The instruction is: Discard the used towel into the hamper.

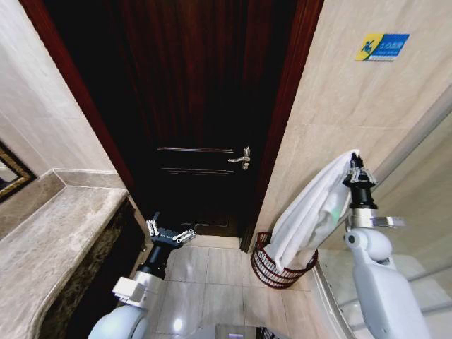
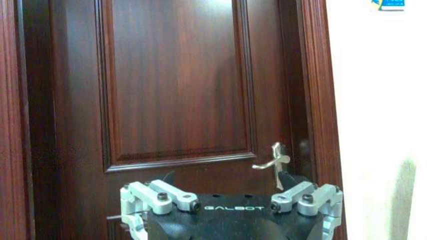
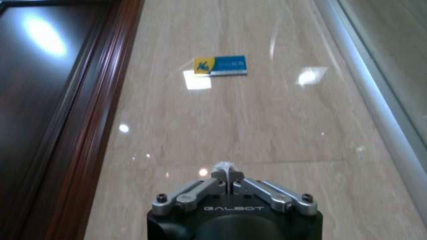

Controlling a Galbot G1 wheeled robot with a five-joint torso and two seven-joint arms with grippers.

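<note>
White towel (image 1: 311, 215) is pinched by its top corner in the right gripper (image 1: 356, 171), held up high by the tiled wall, and it hangs down so the bottom end is inside the hamper (image 1: 272, 268) on the floor next to the door (image 1: 198, 106). Left gripper (image 1: 170, 234) sits low facing the door, fingers spread, holding nothing

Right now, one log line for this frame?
right pincer: shut on towel, raised over hamper | towel: lower end in hamper | left pincer: open, idle, facing door

Bright overhead light; glare spots on wall tiles (image 3: 267, 130); door (image 1: 191, 106) dim; edges distorted
</note>
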